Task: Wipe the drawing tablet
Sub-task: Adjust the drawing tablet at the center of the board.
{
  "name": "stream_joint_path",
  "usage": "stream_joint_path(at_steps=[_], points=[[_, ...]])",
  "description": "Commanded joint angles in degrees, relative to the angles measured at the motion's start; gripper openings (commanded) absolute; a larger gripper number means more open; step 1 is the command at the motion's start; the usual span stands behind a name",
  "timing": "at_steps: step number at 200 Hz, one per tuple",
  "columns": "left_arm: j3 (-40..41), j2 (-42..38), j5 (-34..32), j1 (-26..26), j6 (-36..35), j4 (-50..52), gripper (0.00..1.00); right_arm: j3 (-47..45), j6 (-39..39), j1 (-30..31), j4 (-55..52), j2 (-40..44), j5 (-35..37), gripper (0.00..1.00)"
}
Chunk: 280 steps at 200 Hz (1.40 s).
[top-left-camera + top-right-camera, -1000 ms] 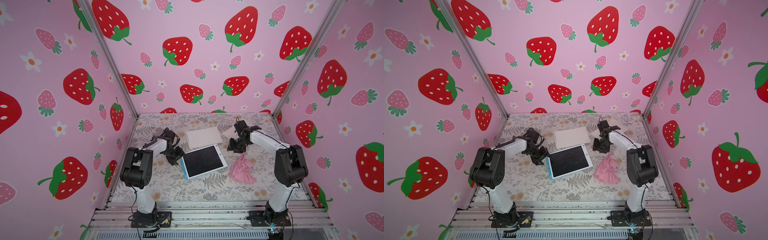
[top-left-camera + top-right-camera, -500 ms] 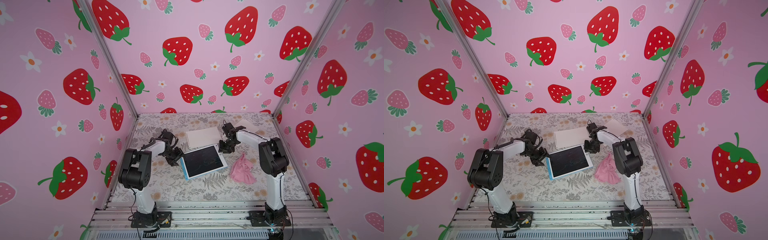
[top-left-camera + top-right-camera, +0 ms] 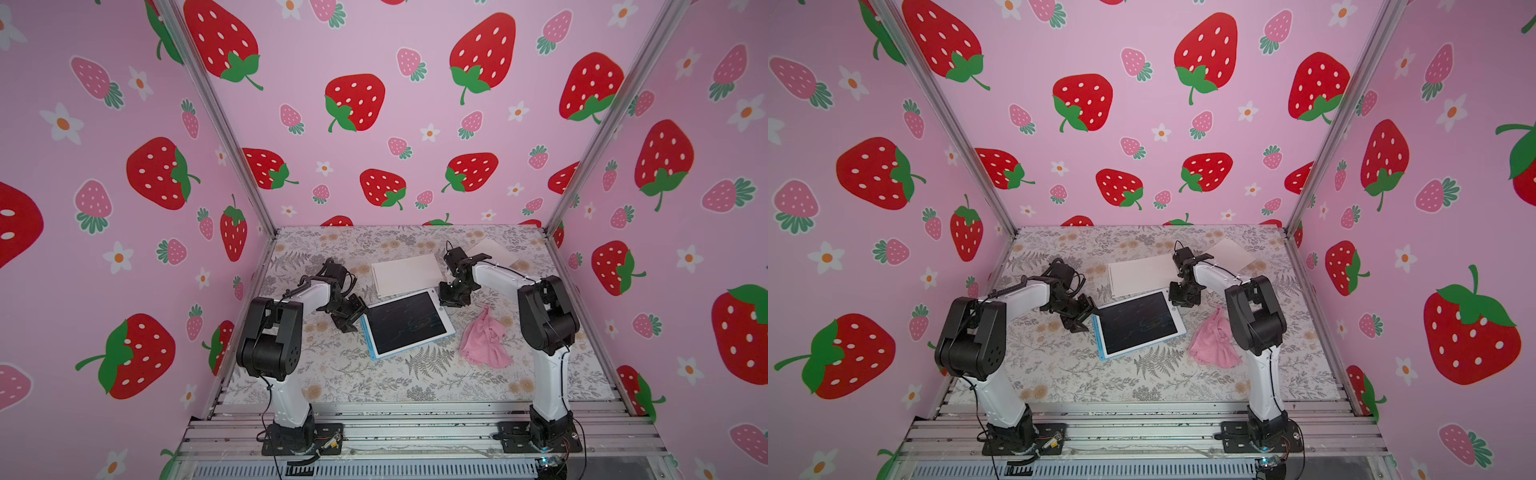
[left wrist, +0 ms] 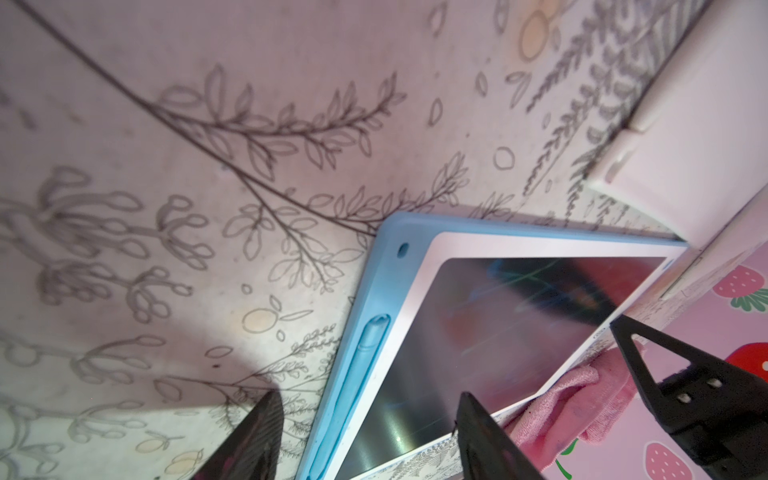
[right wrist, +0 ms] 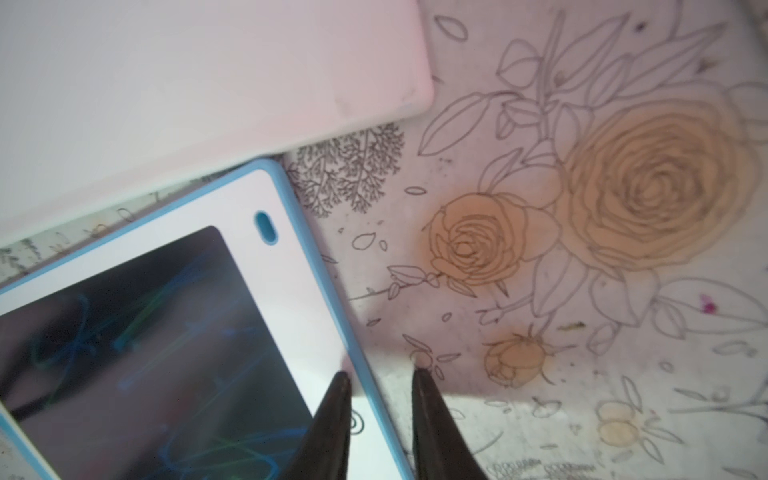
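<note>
Right end effector point(image 3: 449, 300) swung to the far corner of the blue-framed drawing tablet point(image 3: 405, 324) on the counter point(image 3: 328, 365), jaws narrowed, gripping nothing. Left end effector point(image 3: 348, 322) stayed spread at its other edge. Crumpled pink cloth point(image 3: 484, 345) untouched: wiping unstarted.

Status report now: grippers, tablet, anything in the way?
Left gripper, right gripper open, empty. Drawing tablet scribbled, unwiped; pink cloth untouched beside it. White board close behind.
</note>
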<state>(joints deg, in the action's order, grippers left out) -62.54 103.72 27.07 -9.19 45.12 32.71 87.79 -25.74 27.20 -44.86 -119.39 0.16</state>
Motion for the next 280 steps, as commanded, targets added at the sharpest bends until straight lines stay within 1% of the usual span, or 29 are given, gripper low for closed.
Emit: stream_joint_path(at_steps=[1, 27, 46, 58, 101, 127, 147, 188, 201, 214, 221, 234, 247, 258, 280], points=[[1.47, 1.46, -1.67, 0.05, 0.1, 0.34, 0.67, -3.89, -0.6, 0.68, -0.65, 1.43, -1.4, 0.35], [1.63, 2.25, -1.59, 0.06, 0.14, -0.24, 0.67, -4.91, -0.89, 0.31, -0.31, 2.8, -3.58, 0.36], [1.81, 2.86, -1.56, 0.09, 0.31, -0.63, 0.67, -4.6, -0.66, -0.04, -0.78, 2.17, -3.83, 0.3], [1.76, 3.13, -1.49, 0.05, 0.32, -0.65, 0.67, -4.15, -0.5, -0.3, -1.76, 1.51, -4.03, 0.29], [1.28, 3.06, -1.62, 0.04, 0.4, -0.74, 0.67, -4.39, -0.28, -0.29, -3.23, 0.48, -1.16, 0.3], [1.29, 3.06, -1.58, 0.0, 0.13, -0.66, 0.67, -1.66, -1.25, -0.27, -4.91, -2.02, -0.21, 0.29], [1.46, 2.89, -1.7, 0.01, -0.04, -0.45, 0.67, -0.78, -1.54, -0.27, -5.47, -2.79, -0.08, 0.24], [0.97, 2.54, -1.78, 0.02, 0.15, -0.45, 0.67, -2.74, -1.07, 0.02, -6.3, -2.77, 0.62, 0.24], [0.7, 2.55, -1.67, 0.05, 0.23, -0.45, 0.67, -3.24, -1.37, 0.04, -5.88, -2.77, 0.54, 0.26], [0.58, 2.49, -1.67, -0.04, 0.01, -0.37, 0.67, -2.62, -2.12, 0.01, -5.92, -3.31, 0.24, 0.31], [0.58, 2.62, -1.67, -0.03, -0.08, -0.34, 0.67, -1.89, -2.69, 0.0, -6.13, -3.75, -0.09, 0.31], [0.58, 2.71, -1.66, -0.04, -0.17, -0.28, 0.67, -0.27, -3.8, -0.07, -6.84, -4.58, -0.35, 0.31], [0.75, 2.89, -1.69, -0.03, -0.21, -0.26, 0.67, 1.59, -4.23, -0.04, -8.35, -5.57, -0.12, 0.28], [0.92, 2.74, -1.69, -0.05, -0.17, -0.3, 0.67, 1.8, -4.22, 0.1, -8.6, -5.45, 0.89, 0.26], [1.01, 2.29, -1.67, -0.02, -0.03, -0.41, 0.67, 1.9, -3.54, 0.6, -10.44, -5.88, 3.8, 0.25]])
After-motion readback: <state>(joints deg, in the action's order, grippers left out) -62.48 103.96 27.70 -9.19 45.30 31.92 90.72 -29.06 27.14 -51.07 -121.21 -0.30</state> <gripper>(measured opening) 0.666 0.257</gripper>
